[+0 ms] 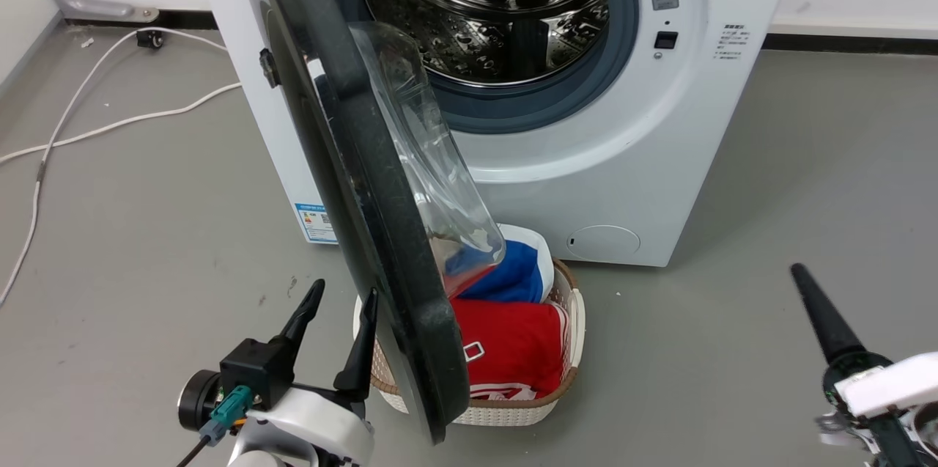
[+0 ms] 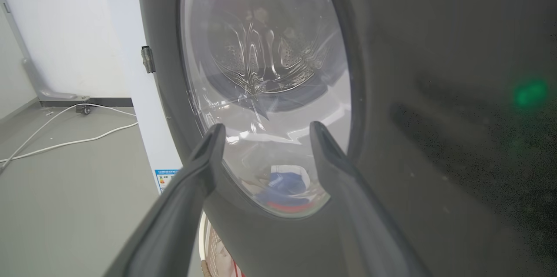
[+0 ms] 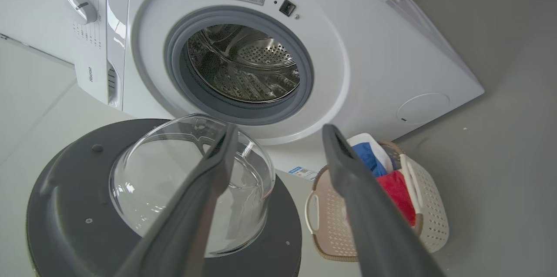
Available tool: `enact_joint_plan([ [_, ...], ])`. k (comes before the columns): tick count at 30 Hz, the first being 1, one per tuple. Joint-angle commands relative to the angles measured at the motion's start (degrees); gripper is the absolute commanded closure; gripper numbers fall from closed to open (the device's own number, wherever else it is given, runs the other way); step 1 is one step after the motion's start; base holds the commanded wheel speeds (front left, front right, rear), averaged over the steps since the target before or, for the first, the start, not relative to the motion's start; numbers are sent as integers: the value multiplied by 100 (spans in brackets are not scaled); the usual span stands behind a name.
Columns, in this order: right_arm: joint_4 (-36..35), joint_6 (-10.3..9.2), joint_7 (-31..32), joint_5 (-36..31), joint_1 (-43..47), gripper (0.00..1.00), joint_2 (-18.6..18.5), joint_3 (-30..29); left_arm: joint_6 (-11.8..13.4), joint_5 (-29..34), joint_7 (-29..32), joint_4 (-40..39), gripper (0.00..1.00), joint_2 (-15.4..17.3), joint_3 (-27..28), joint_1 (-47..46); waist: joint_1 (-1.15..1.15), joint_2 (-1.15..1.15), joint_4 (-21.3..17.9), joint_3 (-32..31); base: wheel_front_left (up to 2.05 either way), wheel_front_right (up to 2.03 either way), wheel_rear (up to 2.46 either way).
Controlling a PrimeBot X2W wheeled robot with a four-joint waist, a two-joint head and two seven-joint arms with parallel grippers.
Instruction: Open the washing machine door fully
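Note:
The white washing machine (image 1: 586,174) stands ahead with its steel drum (image 1: 498,5) exposed. The washing machine door (image 1: 366,181), black with a clear glass bowl, swings out from its left-side hinge, standing roughly square to the front, edge toward me. My left gripper (image 1: 343,306) is open, just left of the door's lower outer face; in the left wrist view its fingers (image 2: 213,138) frame the door (image 2: 391,138) close up. My right gripper (image 1: 806,287) hangs at the lower right, well away from the machine. It is open (image 3: 282,131) and looks at the door's inner side (image 3: 65,207).
A white woven basket (image 1: 579,335) holding red and blue clothes sits on the floor under the door, right in front of the machine. White cables (image 1: 110,122) trail across the grey floor at left, running toward the wall.

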Motion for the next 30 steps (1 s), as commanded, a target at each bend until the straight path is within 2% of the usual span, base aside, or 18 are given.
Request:
enact_joint_plan([
  [1,104,15,-3,-366,81,0,92,-209,-7,-16,-12,12,0,25,8,26,0,0,-45,-21,0,0,0],
  [2,365,15,-5,-1537,203,0,277,-873,0,-42,-12,23,0,53,37,41,0,0,-98,-29,0,0,0],
  [5,411,14,-4,-3452,416,0,798,-2027,27,-54,-12,31,0,54,63,59,0,0,-168,-25,0,0,0],
  [8,10,14,-4,-5196,675,0,1337,-2969,47,-95,-13,72,0,63,96,64,0,0,-204,-31,0,0,0],
  [11,-628,14,68,-6582,939,0,1853,-3566,67,-86,-12,96,0,67,99,20,0,0,-218,-21,0,0,0],
  [12,-628,14,68,-6582,939,0,1853,-3566,67,-86,-12,96,0,67,99,20,0,0,-218,-21,0,0,0],
  [16,-1615,8,543,-7892,1287,0,2475,-3928,82,-82,-12,102,0,92,127,-51,0,0,-225,15,0,0,0],
  [19,-2009,8,904,-8530,1517,0,2793,-3962,107,-75,-12,76,0,107,158,-61,0,0,-242,48,0,0,0],
  [23,-1980,8,1068,-8764,1759,0,3007,-3805,115,-54,-12,67,0,125,170,-81,0,0,-236,90,0,0,0],
  [30,-1718,8,990,-8811,1884,0,3120,-3600,93,-58,-12,96,0,185,184,-113,0,0,-216,89,0,0,0],
])
